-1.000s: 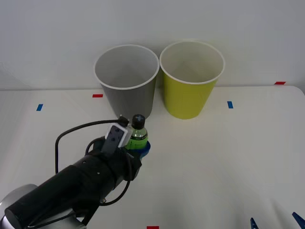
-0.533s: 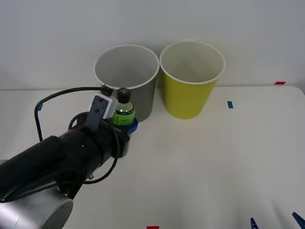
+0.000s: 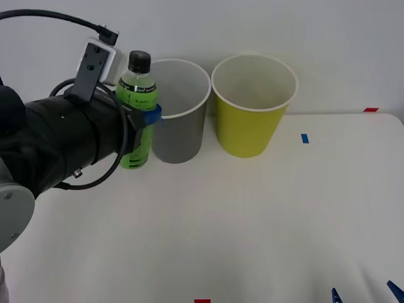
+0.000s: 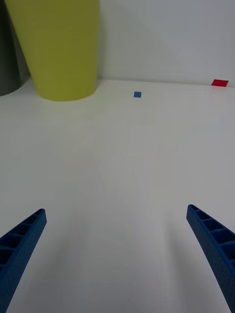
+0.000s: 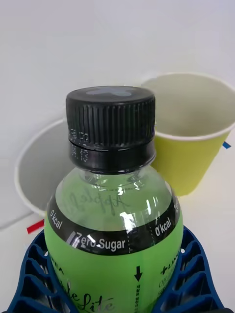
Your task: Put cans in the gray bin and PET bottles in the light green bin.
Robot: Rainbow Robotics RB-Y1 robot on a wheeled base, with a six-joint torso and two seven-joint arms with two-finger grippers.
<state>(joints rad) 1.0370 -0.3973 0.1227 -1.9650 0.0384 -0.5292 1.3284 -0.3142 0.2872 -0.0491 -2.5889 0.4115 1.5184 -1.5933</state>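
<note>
Now, entries run big to small.
Table [image 3: 252, 227]: one, white, across the lower frame of the front view.
Left arm: black, mid-left of the front view; carries the bottle.
Gray bin [image 3: 180, 129]: one, upper centre of the front view, upright, white inside; nothing visible in it.
Green bin [image 3: 252, 123]: one, just right of the gray bin and close beside it; touching or not, cannot tell. Inside looks bare as far as it shows.
Bottle [image 3: 136, 113]: one PET bottle, upper left of the front view, upright, lifted off the table, at the gray bin's left rim. Green body, black cap [image 5: 110, 128].
Left gripper [image 3: 144, 117]: blue fingers [image 5: 34, 274] clenched around the bottle's body below the shoulder.
Right gripper [image 4: 117, 254]: lower right corner of the front view, fingers spread, holding nothing, low over bare table.
Tape marks: two red, one blue counted on the table in the front view.
Cans: none counted.
Handling, judged: filled, so some weight for its size; thin plastic wall gives a little under squeeze; smooth label may slip. Ribbed fingers help.
Grip point, judged: mid-body as now, not the cap; keeps it upright.
Step, judged: carry right, past the gray bin, to above the green bin.
</note>
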